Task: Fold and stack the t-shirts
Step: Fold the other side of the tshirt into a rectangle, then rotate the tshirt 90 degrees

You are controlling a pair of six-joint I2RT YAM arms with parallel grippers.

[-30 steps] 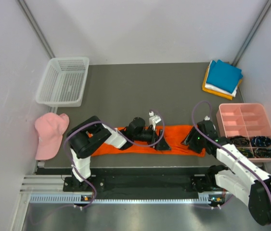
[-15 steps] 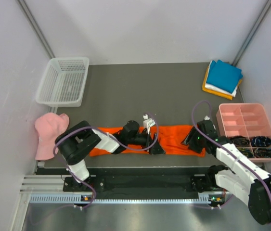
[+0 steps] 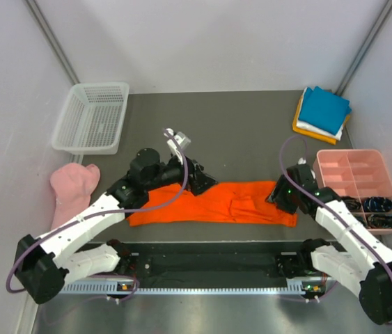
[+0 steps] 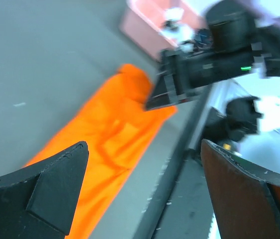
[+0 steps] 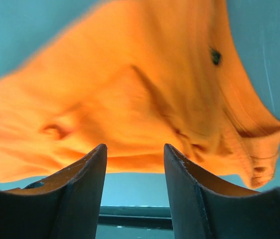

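The bright orange t-shirt [image 3: 216, 203] lies as a long flat strip along the near edge of the table; it also shows in the left wrist view [image 4: 110, 134] and the right wrist view [image 5: 130, 89]. My left gripper [image 3: 199, 182] hangs open above the strip's far edge, left of its middle, jaws wide with nothing between them [image 4: 143, 144]. My right gripper [image 3: 279, 197] sits low at the shirt's right end, jaws apart and empty [image 5: 135, 148], the cloth just beyond its tips. At the back right, teal, white and amber t-shirts form a folded stack [image 3: 323, 111].
A white mesh basket [image 3: 91, 118] stands at the back left. A pale pink cap [image 3: 70, 191] lies at the left edge. A pink compartment tray [image 3: 356, 181] with dark small items sits right of my right arm. The metal rail [image 3: 202, 268] runs along the front.
My left arm has lifted off the middle of the orange shirt and swung back and to the left, uncovering the strip. The right gripper has shifted slightly at the shirt's right end.
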